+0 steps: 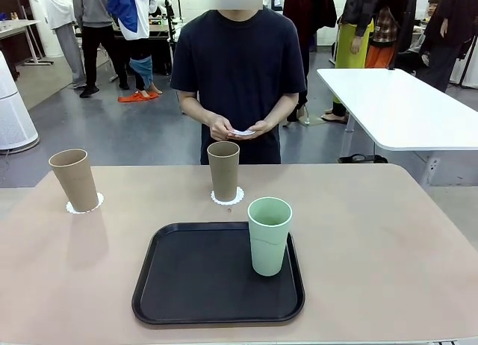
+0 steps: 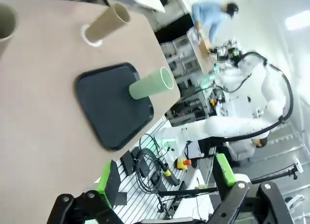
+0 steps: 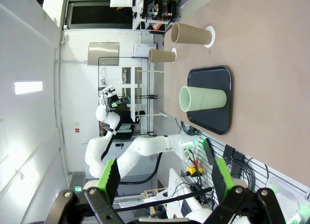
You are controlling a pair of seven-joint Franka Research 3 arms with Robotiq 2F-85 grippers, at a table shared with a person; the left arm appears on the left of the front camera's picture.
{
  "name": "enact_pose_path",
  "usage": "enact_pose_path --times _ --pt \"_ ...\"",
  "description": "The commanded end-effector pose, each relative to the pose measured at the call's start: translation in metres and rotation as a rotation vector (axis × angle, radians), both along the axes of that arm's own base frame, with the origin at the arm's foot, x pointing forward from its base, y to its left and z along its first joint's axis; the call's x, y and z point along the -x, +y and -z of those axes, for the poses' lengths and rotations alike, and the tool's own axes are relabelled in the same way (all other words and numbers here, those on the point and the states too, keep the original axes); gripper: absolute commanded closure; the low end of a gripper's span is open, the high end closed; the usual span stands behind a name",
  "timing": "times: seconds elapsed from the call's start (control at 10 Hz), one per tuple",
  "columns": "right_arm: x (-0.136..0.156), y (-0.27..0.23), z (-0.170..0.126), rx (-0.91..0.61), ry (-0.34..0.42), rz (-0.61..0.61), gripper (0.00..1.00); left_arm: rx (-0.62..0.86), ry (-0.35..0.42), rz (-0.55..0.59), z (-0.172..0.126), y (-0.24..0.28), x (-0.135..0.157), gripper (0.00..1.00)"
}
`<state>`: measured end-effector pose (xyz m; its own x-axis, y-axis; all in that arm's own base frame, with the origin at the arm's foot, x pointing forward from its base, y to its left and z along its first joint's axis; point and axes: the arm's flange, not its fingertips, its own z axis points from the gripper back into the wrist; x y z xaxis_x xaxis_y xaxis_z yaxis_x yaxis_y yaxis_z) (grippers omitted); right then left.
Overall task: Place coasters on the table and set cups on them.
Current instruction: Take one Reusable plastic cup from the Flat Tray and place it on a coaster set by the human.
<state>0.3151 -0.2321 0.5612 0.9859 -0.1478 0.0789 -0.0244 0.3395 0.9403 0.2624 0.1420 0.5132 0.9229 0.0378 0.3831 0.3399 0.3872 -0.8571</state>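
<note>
Left gripper (image 2: 167,178) and right gripper (image 3: 165,179) both gape wide, nothing held.
Front view: left cup (image 1: 75,180) and middle cup (image 1: 223,170) each stand on a coaster (image 1: 95,204) on the table (image 1: 373,248), the green cup (image 1: 269,235) stands on the tray (image 1: 187,285), and the person's hands (image 1: 243,127) pinch something small and white. Left wrist view: green pads spread, tray and green cup ahead. Right wrist view: pads apart, all three cups beyond.

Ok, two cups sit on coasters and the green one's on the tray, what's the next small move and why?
Probably the person's hands lay the held coaster on bare table: the left tan cup and the middle tan cup already stand on coasters, while the mint cup waits on the black tray with none.
</note>
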Motion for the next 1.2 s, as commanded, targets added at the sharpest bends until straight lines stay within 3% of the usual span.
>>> enact_pose_path --times 0.0,0.2,0.4,0.7,1.1 --pt "0.0 0.001 0.0 -0.002 -0.015 -0.002 0.0 -0.024 0.007 -0.019 0.009 0.033 0.026 0.0" --pt "0.0 0.001 0.0 -0.002 -0.015 -0.002 0.0 -0.032 0.029 -0.037 0.009 0.054 0.037 0.0" --pt "0.0 0.001 0.0 -0.002 -0.015 -0.002 0.0 -0.069 0.053 -0.041 -0.008 0.064 0.02 0.0" --pt "0.0 0.001 0.0 -0.002 -0.015 -0.002 0.0 -0.064 0.068 -0.033 -0.009 0.069 0.003 0.0" --pt "0.0 0.001 0.0 -0.002 -0.015 -0.002 0.0 -0.073 0.07 -0.057 -0.005 0.067 0.012 0.0"
